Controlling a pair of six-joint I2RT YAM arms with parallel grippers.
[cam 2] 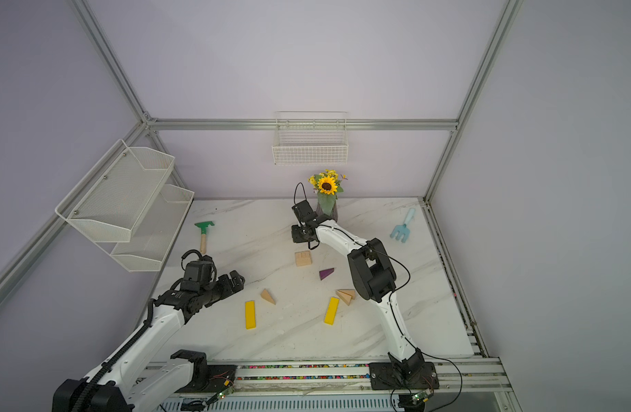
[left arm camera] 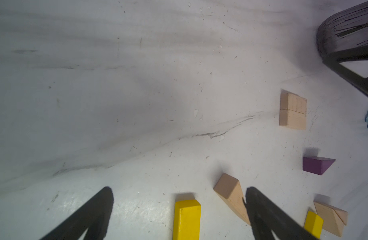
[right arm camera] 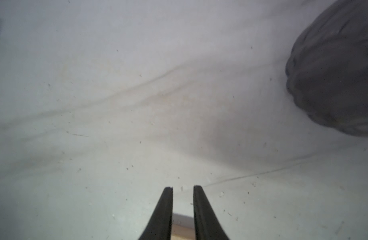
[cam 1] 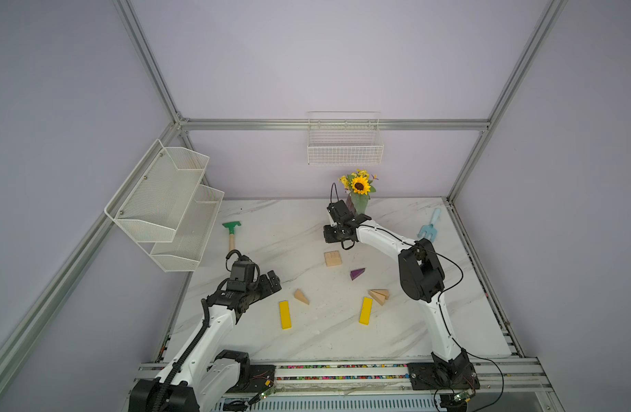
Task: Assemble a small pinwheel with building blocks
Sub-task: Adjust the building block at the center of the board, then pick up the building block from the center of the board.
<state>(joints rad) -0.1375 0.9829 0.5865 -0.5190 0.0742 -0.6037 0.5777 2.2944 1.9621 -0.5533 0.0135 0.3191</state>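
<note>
No pinwheel is in view; the building blocks lie loose on the marble table. Two plain blocks (cam 1: pixel 332 258) sit side by side as a square. Nearer lie a purple wedge (cam 1: pixel 357 273), a single wood wedge (cam 1: pixel 301 296), two wood wedges (cam 1: pixel 378 296) touching, and two yellow bars (cam 1: pixel 285 314) (cam 1: pixel 365 310). My left gripper (left arm camera: pixel 179 191) is wide open, low over the end of a yellow bar (left arm camera: pixel 187 220), one finger beside the wood wedge (left arm camera: pixel 230 193). My right gripper (right arm camera: pixel 182 188) hangs just beyond the square, jaws slightly apart, nothing between them.
A sunflower vase (cam 1: pixel 358 199) stands right behind the right gripper. A green hoe (cam 1: pixel 231 232) lies at the back left, a light blue rake (cam 1: pixel 429 224) at the back right. A wire basket (cam 1: pixel 345 142) and a mesh shelf (cam 1: pixel 164 203) hang on the walls.
</note>
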